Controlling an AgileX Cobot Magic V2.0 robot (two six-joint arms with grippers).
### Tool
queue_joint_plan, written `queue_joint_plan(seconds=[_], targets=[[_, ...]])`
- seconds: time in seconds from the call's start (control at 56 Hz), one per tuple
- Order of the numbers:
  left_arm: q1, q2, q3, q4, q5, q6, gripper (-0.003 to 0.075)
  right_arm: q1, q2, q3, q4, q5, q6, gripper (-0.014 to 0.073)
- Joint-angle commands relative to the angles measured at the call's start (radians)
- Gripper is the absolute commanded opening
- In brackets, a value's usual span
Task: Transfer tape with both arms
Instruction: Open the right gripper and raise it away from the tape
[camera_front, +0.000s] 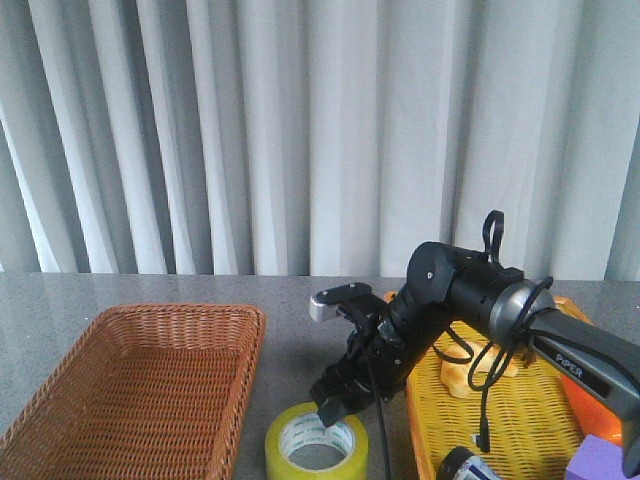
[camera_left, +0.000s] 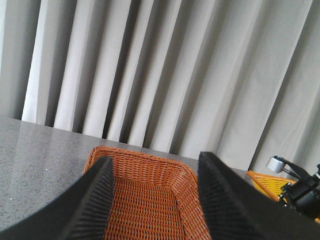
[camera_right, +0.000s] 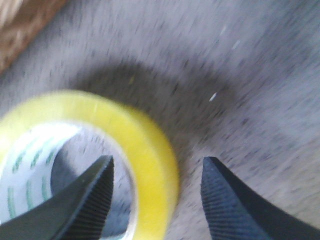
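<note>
The tape (camera_front: 316, 441), a yellow-green roll with a white printed core, lies flat on the grey table at the front middle. My right gripper (camera_front: 333, 402) hangs open just above its far rim. In the right wrist view the tape (camera_right: 150, 150) has its wall between my open fingers (camera_right: 95, 190): one finger is over the hole, the other outside the roll. My left gripper (camera_left: 155, 175) is open and empty, held level short of the brown wicker basket (camera_left: 145, 210); the left arm does not show in the front view.
The brown wicker basket (camera_front: 140, 385) stands at the left. A yellow tray (camera_front: 500, 420) at the right holds a croissant (camera_front: 480, 372), an orange thing, a purple block (camera_front: 605, 462) and a small dark round object (camera_front: 468, 466). Grey curtains hang behind the table.
</note>
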Motion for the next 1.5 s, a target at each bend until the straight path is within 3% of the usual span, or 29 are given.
queue_joint_plan(seconds=[0.0,0.357,0.786,0.822,0.947,1.233,1.483], targets=[[0.0,0.017,-0.033,-0.009,-0.063,-0.005,0.0382,-0.004,-0.111,-0.061,0.008,-0.084,-0.001,0.0416],[0.0,0.017,-0.033,-0.009,-0.063,-0.005,0.0382,-0.005,-0.309,-0.265,-0.106,-0.079,0.06,0.0365],[0.0,0.017,-0.033,-0.01,-0.035,-0.005,0.0382,-0.006,-0.655,-0.239,-0.144,-0.067,0.057,-0.0011],[0.0,0.017,-0.033,-0.01,-0.024,-0.005,0.0382,-0.006,-0.683,-0.207,-0.149,-0.08,0.051,-0.0013],[0.0,0.017,-0.033,-0.01,-0.01,-0.005,0.0382,-0.006,-0.828,0.028,-0.212,-0.193,0.059,-0.0006],[0.0,0.017,-0.033,-0.01,-0.011,-0.005,0.0382,-0.006,-1.281,0.846,-0.351,-0.707,0.251,-0.0006],[0.0,0.035,-0.058,-0.01,-0.032,0.006,0.0375,-0.006,-1.596,1.339,-0.384,-0.753,0.285,-0.0005]])
